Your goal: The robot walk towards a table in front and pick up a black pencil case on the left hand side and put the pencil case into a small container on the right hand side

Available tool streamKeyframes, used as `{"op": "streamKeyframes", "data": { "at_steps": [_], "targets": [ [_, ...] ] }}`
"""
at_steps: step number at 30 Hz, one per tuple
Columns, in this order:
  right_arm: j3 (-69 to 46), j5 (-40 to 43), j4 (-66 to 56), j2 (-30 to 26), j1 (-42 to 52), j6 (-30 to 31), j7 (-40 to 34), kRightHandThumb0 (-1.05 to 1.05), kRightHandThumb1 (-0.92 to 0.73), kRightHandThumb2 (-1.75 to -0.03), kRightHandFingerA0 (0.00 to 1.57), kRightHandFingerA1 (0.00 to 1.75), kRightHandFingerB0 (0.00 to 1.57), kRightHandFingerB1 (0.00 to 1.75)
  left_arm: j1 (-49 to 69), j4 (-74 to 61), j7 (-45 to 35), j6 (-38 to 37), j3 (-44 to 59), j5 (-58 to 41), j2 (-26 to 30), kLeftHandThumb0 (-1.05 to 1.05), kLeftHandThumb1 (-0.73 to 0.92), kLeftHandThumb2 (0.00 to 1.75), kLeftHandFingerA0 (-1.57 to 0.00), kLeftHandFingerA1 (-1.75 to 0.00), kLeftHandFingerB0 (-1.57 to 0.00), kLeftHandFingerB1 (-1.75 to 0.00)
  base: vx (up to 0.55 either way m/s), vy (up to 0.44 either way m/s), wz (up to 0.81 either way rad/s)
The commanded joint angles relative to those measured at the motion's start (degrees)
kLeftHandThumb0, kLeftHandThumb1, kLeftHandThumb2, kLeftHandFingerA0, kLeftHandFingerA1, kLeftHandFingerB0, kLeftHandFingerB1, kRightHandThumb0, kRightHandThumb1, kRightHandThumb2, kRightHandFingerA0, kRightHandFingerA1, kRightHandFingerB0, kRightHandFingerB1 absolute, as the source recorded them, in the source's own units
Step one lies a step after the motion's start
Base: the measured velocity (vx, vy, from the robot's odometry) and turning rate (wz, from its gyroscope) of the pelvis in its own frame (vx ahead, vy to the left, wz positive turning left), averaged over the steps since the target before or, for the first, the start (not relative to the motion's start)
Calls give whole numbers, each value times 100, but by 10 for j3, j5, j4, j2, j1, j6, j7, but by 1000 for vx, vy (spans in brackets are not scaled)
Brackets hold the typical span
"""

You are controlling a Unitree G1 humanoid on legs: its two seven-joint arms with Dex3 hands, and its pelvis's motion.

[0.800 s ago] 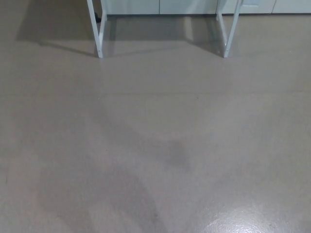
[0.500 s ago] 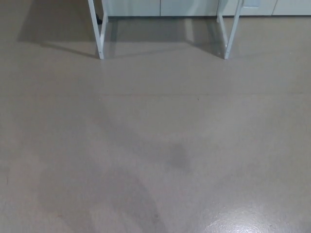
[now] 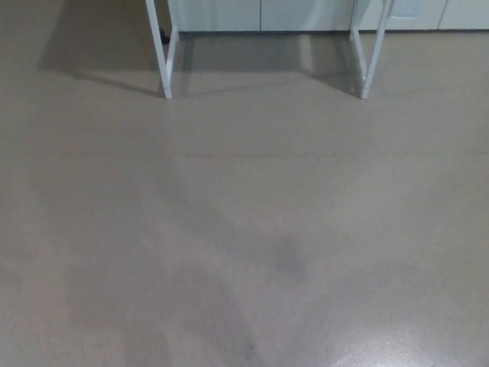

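Faced a grey-beige floor (image 3: pixel 244 199) with white table legs at the top edge.

Showed only the lower parts of the table's frame: the left table leg (image 3: pixel 163 61) and the right table leg (image 3: pixel 371 61), standing well apart, tabletop cut off above the picture. Caught a strip of white cabinet fronts (image 3: pixel 306 14) behind them and a soft shadow (image 3: pixel 260 57) on the floor between them. Held a darker smudge (image 3: pixel 287 256) near the middle and pale glare (image 3: pixel 397 348) at lower right. Could not tell the state of the left hand or the right hand, neither being in view; could not tell where the black pencil case or the small container lay.
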Motion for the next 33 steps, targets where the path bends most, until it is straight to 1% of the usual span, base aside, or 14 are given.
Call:
{"op": "streamKeyframes", "data": {
  "at_steps": [1,6,10,12,13,14,15,16,17,29,30,31,32,33],
  "targets": [
    [2,6,5,-3,6,-14,4,-33,-54,-57,40,40,35,34,-2,14,-1,-44,-15,15,22,-22,59,60,-25,-41,-18,-34,128,274,-23],
    [3,6,17,-5,3,-20,1,-31,-54,-56,42,39,36,34,-10,29,-7,-39,-8,-4,20,-18,59,59,-30,-42,-18,-33,182,338,-20],
    [5,4,23,-6,-2,-21,0,-33,-54,-56,43,39,36,34,-9,25,5,-49,-21,11,23,-21,59,60,-24,-42,-19,-34,199,119,4],
    [5,5,21,-6,0,-22,2,-32,-54,-56,41,40,36,35,-9,27,7,-50,-24,12,24,-21,58,59,-29,-42,-21,-35,173,-3,13],
    [5,6,22,-6,-2,-23,3,-32,-54,-56,42,40,36,34,-11,29,10,-55,-27,14,26,-15,42,87,-22,-54,-10,-48,188,-42,14],
    [5,6,23,-6,-4,-23,3,-32,-54,-56,42,40,36,34,-11,28,12,-58,-29,16,27,-15,42,87,-22,-54,-10,-48,227,-90,8],
    [3,10,25,-6,-5,-26,7,-31,-54,-56,41,40,36,35,-13,29,13,-57,-30,16,27,-22,58,59,-30,-42,-20,-35,233,-130,9],
    [2,11,26,-5,-6,-27,7,-32,-54,-56,42,40,37,35,-14,30,14,-57,-30,15,26,-14,41,86,-21,-54,-11,-48,229,-155,10],
    [1,13,25,-4,-6,-26,7,-31,-54,-56,41,40,36,35,-13,29,16,-59,-31,14,26,-20,58,59,-28,-43,-21,-35,115,-171,13],
    [11,4,30,-8,-8,-25,2,-31,-55,-56,40,39,36,34,-9,25,19,-63,-38,16,28,-21,58,59,-29,-42,-21,-35,256,-97,5],
    [10,5,28,-7,-10,-23,3,-38,-48,-68,36,46,33,42,-9,19,16,-60,-38,13,29,-21,58,59,-28,-42,-21,-35,195,77,-20],
    [11,5,18,-6,-6,-19,3,-31,-55,-56,41,39,35,34,-10,20,15,-58,-37,12,29,-20,58,59,-29,-42,-20,-34,234,128,-23],
    [13,4,12,-6,-3,-17,2,-32,-55,-56,41,39,35,34,-10,20,15,-58,-37,11,28,-13,41,87,-21,-54,-11,-48,137,169,-15],
    [15,1,9,-7,-1,-16,1,-32,-55,-56,41,39,35,34,-8,19,15,-58,-37,11,28,-13,41,87,-21,-54,-11,-48,239,179,-14]
  ]
}}
